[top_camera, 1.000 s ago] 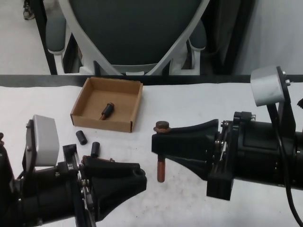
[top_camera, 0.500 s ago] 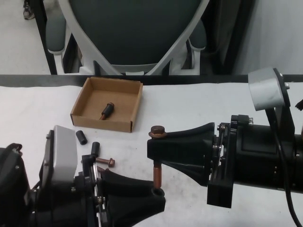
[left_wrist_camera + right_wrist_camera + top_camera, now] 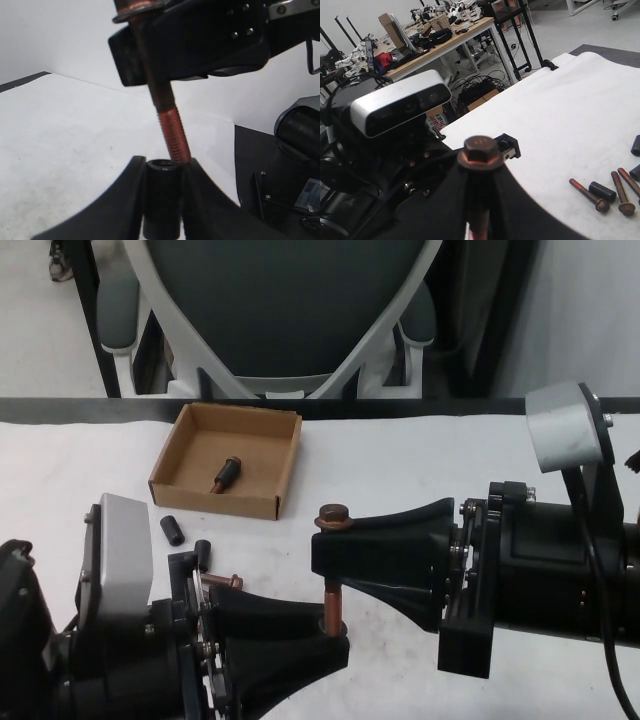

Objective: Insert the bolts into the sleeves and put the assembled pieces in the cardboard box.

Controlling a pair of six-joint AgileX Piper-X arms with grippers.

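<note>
My left gripper [image 3: 333, 646] sits low at the bench's front, shut on an upright black sleeve [image 3: 162, 200]. Directly above it, my right gripper [image 3: 326, 543] is shut on a copper bolt [image 3: 333, 605] just under its head, and the bolt hangs threaded end down. In the left wrist view the bolt's [image 3: 170, 125] tip meets the rim of the sleeve's mouth; I cannot tell whether it has entered. The right wrist view looks down on the bolt head [image 3: 480, 152] between my right gripper's [image 3: 481, 187] fingers. The cardboard box [image 3: 215, 497] at the back left holds one assembled piece [image 3: 227, 473].
Two loose black sleeves [image 3: 173, 530] and a loose bolt [image 3: 222, 581] lie between the box and my left arm. More bolts [image 3: 587, 194] and a sleeve [image 3: 602, 191] lie on the white cloth. A chair stands behind the bench.
My left gripper has moved right with its sleeve to sit under the bolt. My right gripper has shifted slightly left and lower, so the bolt's tip now meets the sleeve.
</note>
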